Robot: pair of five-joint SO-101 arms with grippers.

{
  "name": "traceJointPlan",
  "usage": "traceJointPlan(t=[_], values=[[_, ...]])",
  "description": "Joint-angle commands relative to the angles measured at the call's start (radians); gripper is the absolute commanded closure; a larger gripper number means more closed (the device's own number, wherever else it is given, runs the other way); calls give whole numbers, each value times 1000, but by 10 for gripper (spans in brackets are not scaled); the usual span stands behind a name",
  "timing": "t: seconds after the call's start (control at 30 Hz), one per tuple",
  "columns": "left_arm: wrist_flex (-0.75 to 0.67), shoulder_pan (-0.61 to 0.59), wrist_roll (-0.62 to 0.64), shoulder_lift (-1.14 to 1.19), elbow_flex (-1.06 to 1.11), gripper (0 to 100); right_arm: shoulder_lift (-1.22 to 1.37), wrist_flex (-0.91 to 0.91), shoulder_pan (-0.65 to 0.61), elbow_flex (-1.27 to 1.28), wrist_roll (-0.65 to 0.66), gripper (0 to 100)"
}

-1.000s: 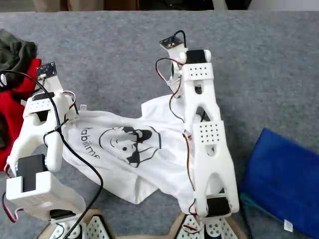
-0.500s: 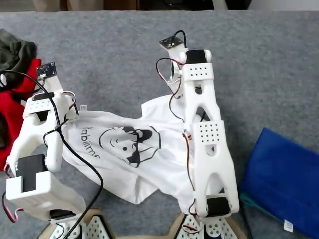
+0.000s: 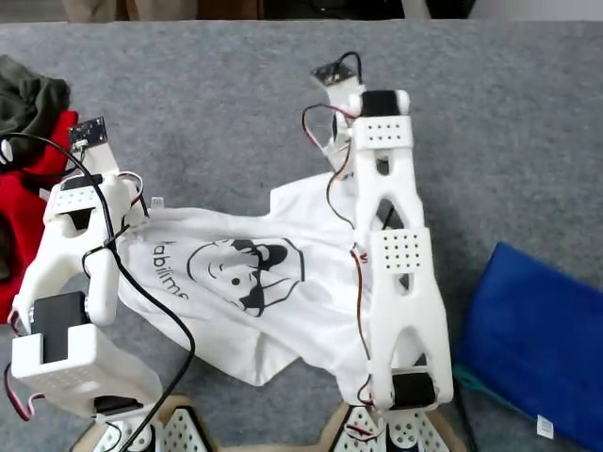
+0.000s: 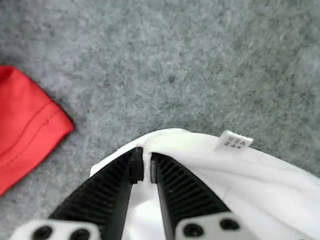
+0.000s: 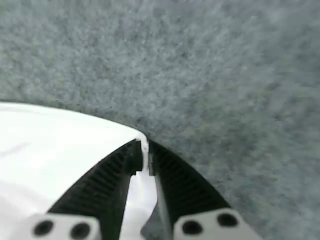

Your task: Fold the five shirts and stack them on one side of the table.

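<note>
Your left end effector (image 4: 146, 162) is clamped on a pinch of the white shirt (image 3: 245, 282) just beside its small tag (image 4: 232, 141), and your right end effector (image 5: 144, 152) is closed on another corner of the same shirt. The shirt lies rumpled, print up, on the grey desk (image 3: 207, 104) between the two arms. A red shirt (image 3: 28, 188) and a dark green garment (image 3: 28, 99) sit by the left arm, and a blue shirt (image 3: 532, 348) lies beyond the right arm.
</note>
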Motion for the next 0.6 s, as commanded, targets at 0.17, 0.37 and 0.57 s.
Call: traceJointPlan(t=[0.17, 0.37, 0.57], values=[[84, 3, 31, -105, -54, 981, -414, 18, -10, 84, -6, 995], [325, 3, 32, -355, -255, 981, -708, 18, 16, 96, 3, 995], [563, 91, -17, -541, -560, 981, -997, 17, 73, 94, 100, 995]])
